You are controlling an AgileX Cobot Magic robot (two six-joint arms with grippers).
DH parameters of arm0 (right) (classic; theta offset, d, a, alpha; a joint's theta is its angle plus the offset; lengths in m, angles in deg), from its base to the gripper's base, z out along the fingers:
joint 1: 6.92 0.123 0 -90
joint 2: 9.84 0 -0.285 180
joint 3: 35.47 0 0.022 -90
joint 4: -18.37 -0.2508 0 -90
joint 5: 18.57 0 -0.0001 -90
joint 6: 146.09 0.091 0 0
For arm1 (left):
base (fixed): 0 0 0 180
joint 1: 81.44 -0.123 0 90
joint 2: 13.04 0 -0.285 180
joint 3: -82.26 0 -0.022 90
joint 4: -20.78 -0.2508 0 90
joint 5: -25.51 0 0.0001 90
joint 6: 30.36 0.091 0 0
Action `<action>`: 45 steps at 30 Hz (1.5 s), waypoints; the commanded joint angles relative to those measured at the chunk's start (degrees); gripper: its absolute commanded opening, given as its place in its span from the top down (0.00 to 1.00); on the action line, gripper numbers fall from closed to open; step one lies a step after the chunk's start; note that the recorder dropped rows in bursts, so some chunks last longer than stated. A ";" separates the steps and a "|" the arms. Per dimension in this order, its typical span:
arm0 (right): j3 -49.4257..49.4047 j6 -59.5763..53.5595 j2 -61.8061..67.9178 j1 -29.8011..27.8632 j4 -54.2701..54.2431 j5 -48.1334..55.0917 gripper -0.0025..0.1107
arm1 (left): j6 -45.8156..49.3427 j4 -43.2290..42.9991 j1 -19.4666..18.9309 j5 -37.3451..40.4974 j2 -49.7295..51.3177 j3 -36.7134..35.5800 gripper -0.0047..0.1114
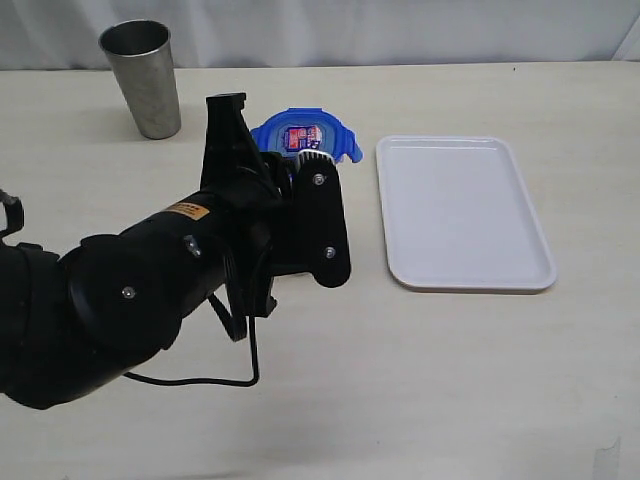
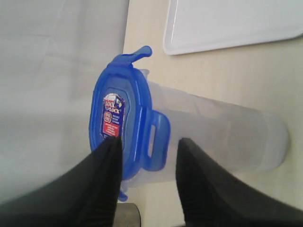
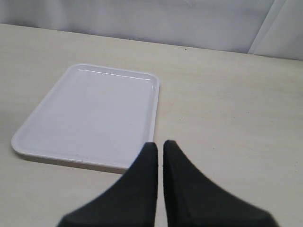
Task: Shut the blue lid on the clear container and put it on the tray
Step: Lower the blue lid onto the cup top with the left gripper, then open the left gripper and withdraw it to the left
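Blue lid (image 2: 120,113): sitting on the mouth of the clear container (image 2: 222,137), sticker face outward; one side flap looks pressed down, the flap at the far corner juts out loose.
Clear container: on the table at about 9 o'clock from the tray (image 1: 462,210), just beside it but not on it; in the exterior view only the lid (image 1: 300,133) shows above the arm, so whether the body stands or lies I can't say for sure.
Left claw (image 2: 149,156): fingers apart, straddling the lid end of the container; one finger (image 2: 106,163) sits over the lid's face, the other (image 2: 199,163) alongside the clear wall. Touching or just clear, too close to call.
Right claw (image 3: 160,151): pinched shut, holding nothing, hanging clear of the tray (image 3: 90,113), off to one side.
Steel cup (image 1: 143,78): up at 10 o'clock, well apart, not involved.
Step in hand: I'd say lid seated, latching not finished.
Next move: likely pressing down the loose flap, then a firm grip round the body for the short carry toward 3 o'clock.
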 commanded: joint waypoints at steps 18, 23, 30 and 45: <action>-0.10 0.24 -0.21 -0.13 -0.37 -0.19 0.94 | 1.70 10.78 0.12 -3.41 -0.42 -0.10 0.43; -0.10 0.24 -0.21 -0.13 -0.37 -0.19 0.94 | 1.70 14.56 0.12 -10.27 -0.42 -0.10 0.43; -0.10 0.24 -0.21 -0.13 -0.37 -0.19 0.94 | 1.70 21.46 0.12 -13.74 -0.42 -0.10 0.44; -0.10 0.24 -0.21 -0.13 -0.37 -0.19 0.94 | -14.67 15.66 -6.07 -29.78 -0.50 -0.10 0.96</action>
